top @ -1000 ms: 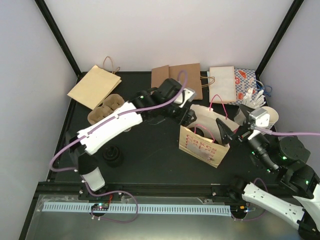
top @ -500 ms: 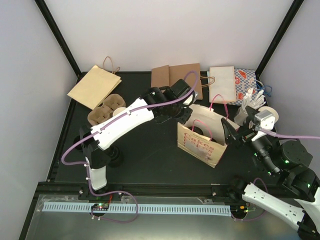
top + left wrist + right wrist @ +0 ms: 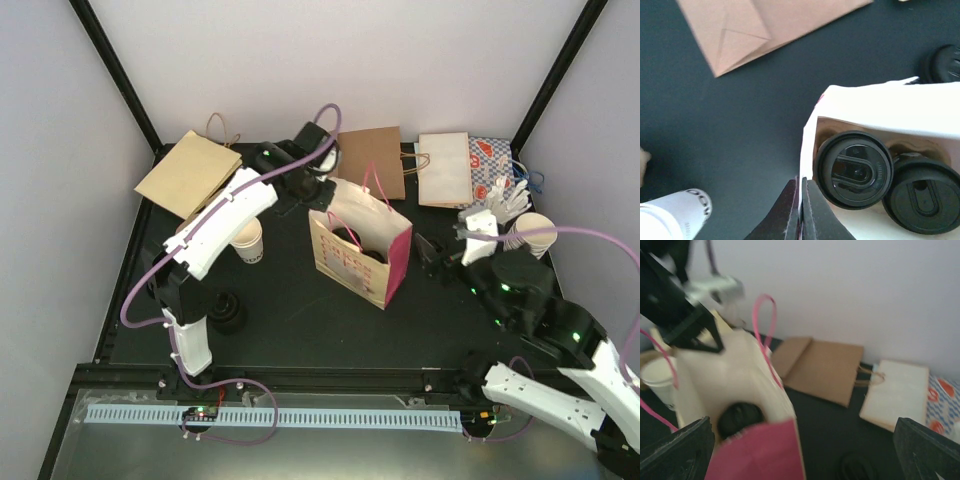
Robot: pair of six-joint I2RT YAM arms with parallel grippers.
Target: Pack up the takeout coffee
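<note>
A small white paper cup stands on the black table, left of the bag; it also shows in both wrist views point(image 3: 677, 214) point(image 3: 657, 374). A cream paper bag with a pink side and pink handles point(image 3: 360, 250) stands upright mid-table. Inside it sit two black-lidded cups point(image 3: 856, 170) point(image 3: 925, 196), the takeout coffee. My left gripper point(image 3: 320, 198) point(image 3: 801, 187) is shut on the bag's left rim. My right gripper point(image 3: 430, 262) point(image 3: 802, 440) hangs open just right of the bag, holding nothing.
Flat bags lie along the back: tan point(image 3: 188, 172), brown point(image 3: 372, 160), white point(image 3: 443, 168), blue-patterned point(image 3: 495, 165). A stack of cream cups point(image 3: 535, 228) stands at the right. Black lids point(image 3: 228, 312) sit front left; another lid point(image 3: 945, 62) lies beyond the bag.
My left gripper shut on the bag's rim and pulled the bag left, so it now stands upright. The right gripper has come off the bag and drawn back, still open.
</note>
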